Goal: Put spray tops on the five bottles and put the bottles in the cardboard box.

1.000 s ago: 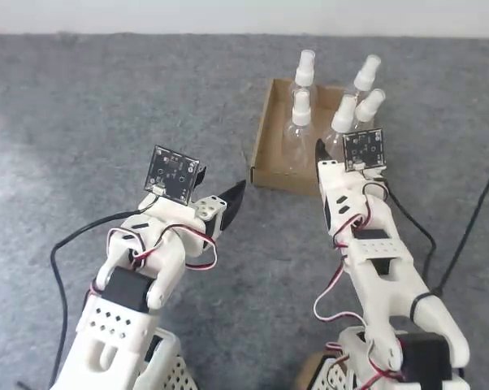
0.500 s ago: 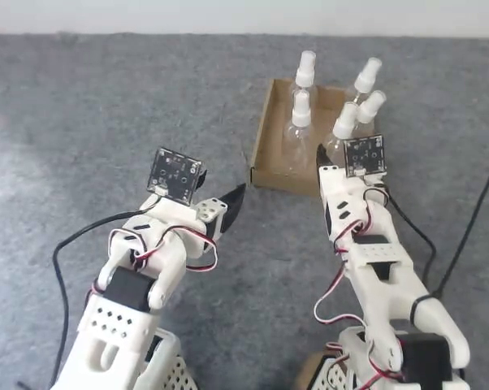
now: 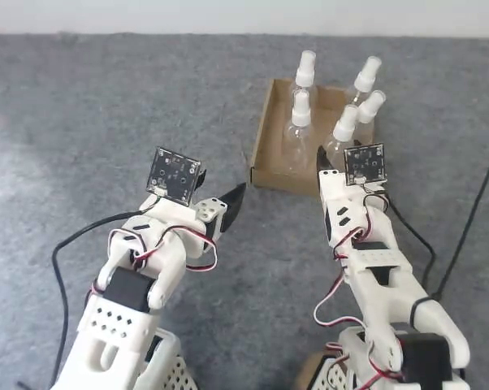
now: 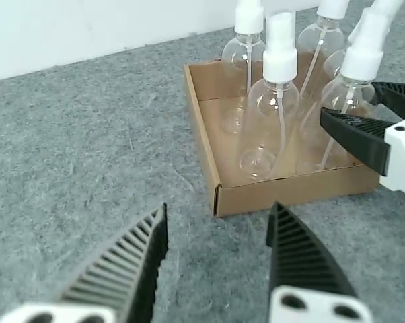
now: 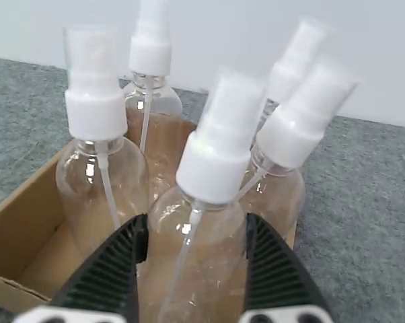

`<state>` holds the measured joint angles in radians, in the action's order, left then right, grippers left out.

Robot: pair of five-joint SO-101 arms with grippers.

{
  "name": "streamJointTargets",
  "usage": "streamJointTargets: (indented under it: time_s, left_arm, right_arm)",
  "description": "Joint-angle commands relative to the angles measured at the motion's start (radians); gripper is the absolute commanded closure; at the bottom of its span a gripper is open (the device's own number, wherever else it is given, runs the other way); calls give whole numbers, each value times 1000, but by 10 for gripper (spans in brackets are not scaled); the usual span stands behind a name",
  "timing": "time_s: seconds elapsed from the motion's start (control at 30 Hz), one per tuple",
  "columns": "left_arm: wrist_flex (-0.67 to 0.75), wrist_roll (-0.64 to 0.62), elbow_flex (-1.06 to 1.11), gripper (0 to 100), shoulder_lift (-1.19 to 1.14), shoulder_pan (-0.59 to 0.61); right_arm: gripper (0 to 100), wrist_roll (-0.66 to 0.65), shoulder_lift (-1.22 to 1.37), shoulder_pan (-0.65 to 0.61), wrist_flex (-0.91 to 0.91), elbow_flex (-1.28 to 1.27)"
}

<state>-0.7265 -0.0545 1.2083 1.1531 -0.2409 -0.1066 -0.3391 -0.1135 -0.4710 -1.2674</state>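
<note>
Have my right gripper on the nearest spray bottle in the cardboard box, jaws closed, holding it; best withdraw straight, no nudging.

grey felt-like carpet covers the whole surface, running back to a plain white wall along the far edge.

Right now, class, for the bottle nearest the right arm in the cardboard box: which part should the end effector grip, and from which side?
Grip the bottle by its round body, below the white spray top, coming from the cardboard box's robot-facing side. It stands upright, the other bottles crowd behind it, and the right end effector already holds it.
</note>
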Motion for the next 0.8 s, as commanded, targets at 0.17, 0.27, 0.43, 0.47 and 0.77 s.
streamJointTargets:
  time_s: [0.17, 0.27, 0.43, 0.47, 0.77]
  left_arm:
    - [29, 6, -12, 772, 14, 6]
    - [29, 6, -12, 772, 14, 6]
    - [29, 8, -12, 772, 14, 6]
    - [29, 8, -12, 772, 14, 6]
    - [31, 8, -12, 772, 14, 6]
  right_arm:
    - [893, -5, -10, -10, -22, -20]
    - [837, -2, -10, -12, -22, -20]
    - [821, -5, -10, -25, -22, -21]
    - [821, -6, -10, -30, -22, -25]
    - [821, -6, -21, -38, -30, -48]
